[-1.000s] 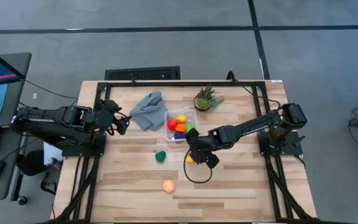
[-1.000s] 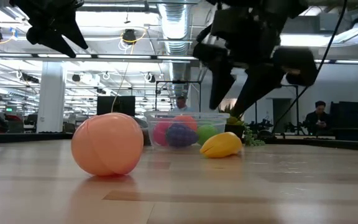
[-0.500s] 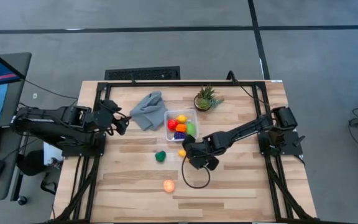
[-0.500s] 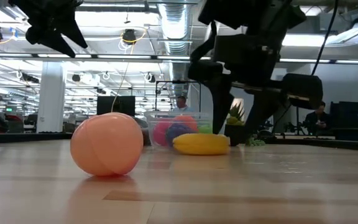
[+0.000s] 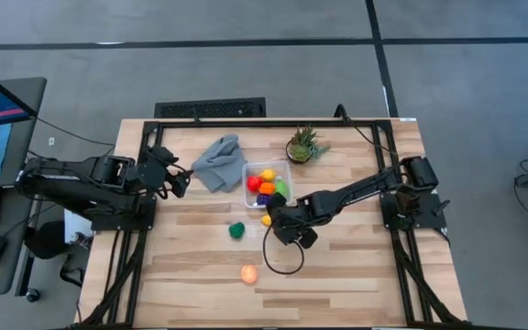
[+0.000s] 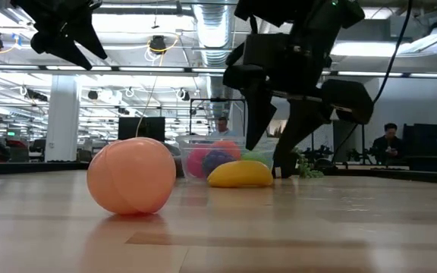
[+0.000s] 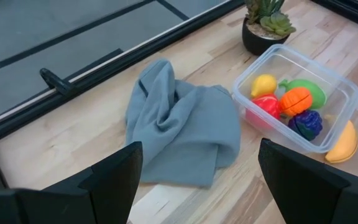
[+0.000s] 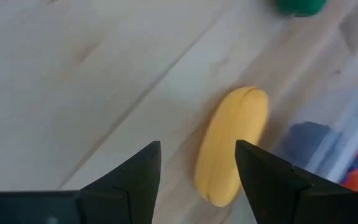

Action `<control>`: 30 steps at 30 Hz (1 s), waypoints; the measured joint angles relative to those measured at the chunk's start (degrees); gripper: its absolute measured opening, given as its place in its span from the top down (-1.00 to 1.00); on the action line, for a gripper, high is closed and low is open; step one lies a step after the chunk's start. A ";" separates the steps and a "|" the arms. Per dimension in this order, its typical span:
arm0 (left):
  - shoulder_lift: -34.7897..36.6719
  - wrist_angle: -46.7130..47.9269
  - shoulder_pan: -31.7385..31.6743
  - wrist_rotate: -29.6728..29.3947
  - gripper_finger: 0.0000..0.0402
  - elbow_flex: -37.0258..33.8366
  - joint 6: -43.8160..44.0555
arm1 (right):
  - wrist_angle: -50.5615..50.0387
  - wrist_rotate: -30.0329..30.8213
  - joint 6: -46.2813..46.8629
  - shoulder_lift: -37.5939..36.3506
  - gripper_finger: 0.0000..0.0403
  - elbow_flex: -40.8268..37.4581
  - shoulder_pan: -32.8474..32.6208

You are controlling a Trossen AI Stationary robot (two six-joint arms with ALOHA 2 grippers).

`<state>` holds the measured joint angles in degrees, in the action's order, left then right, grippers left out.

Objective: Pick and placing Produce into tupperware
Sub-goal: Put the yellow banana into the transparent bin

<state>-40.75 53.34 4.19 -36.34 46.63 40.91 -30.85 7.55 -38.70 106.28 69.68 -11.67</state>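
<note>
Lying nearest, well short of the tupperware (image 5: pixel 267 186): peach fruit (image 5: pixel 248 272) and green piece (image 5: pixel 236 230), awaiting pickup. Hovering just above the banana (image 5: pixel 267 220), beside the tupperware's near wall: right gripper (image 5: pixel 280 226), fingers parted, gripping nothing, likely lining up a grasp. Sitting inside already: five pieces. Waiting well off beyond the grey cloth (image 5: pixel 218 162): left gripper (image 5: pixel 178 181), open, empty.

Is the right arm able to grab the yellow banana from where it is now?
Probably yes. The right gripper hovers just above the banana, its fingers apart with nothing between. The container sits close beside it, which could crowd one finger.
</note>
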 joint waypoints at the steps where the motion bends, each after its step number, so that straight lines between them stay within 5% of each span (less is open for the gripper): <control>1: 0.00 0.00 0.00 -0.01 -0.53 0.00 0.00 | 0.09 0.02 0.94 -0.02 -0.14 0.10 0.22; 20: 0.02 -0.07 0.00 -0.59 -0.53 0.00 0.02 | 3.90 2.93 15.84 0.37 -0.14 0.26 -1.23; 30: -0.08 -0.01 0.03 -0.27 -0.53 -0.02 0.42 | -2.79 4.56 27.29 8.22 -0.14 9.03 -0.43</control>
<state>-40.83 53.33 4.21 -36.61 46.61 41.32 -33.64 12.11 -11.41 114.50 78.71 -12.11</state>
